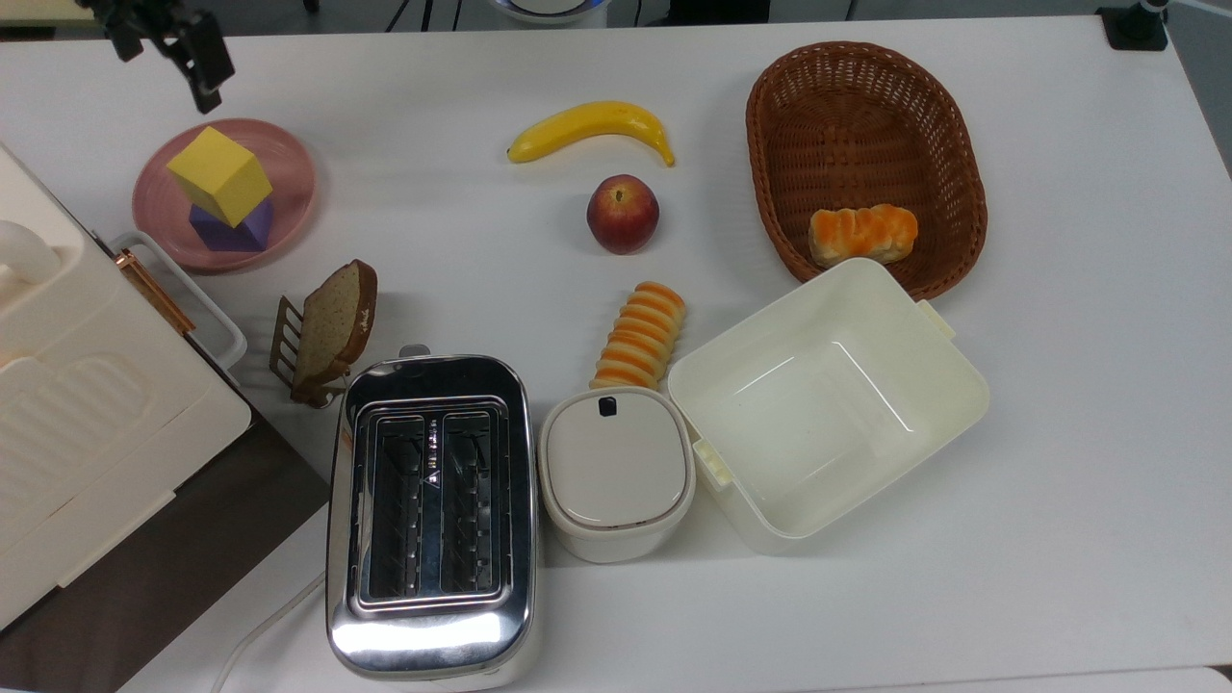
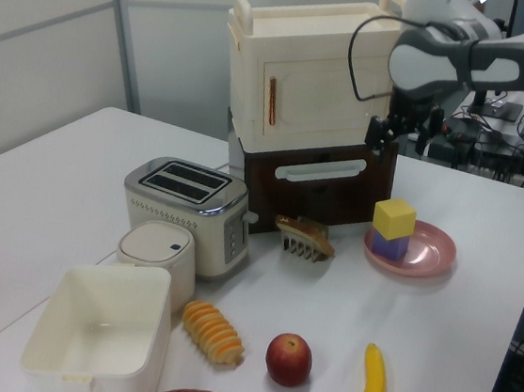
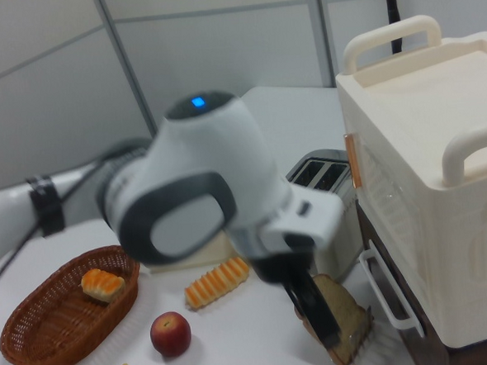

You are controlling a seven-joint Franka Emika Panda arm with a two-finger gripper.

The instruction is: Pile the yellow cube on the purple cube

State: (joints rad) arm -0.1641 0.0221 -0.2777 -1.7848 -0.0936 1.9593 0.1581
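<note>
Yellow cube stacked on purple cube, hand lifted clear

The yellow cube (image 1: 218,175) sat on the purple cube (image 1: 234,227) on the pink plate (image 1: 291,183), turned so a corner pointed toward the top view's left; being a cube, it had no long axis. The hand (image 2: 403,135) hung above the stack, fingers parted and holding nothing.

Yellow cube (image 2: 394,219) atop purple cube (image 2: 389,245) on pink plate (image 2: 428,258), gripper (image 2: 404,136) above, seemingly spread and empty.
</note>
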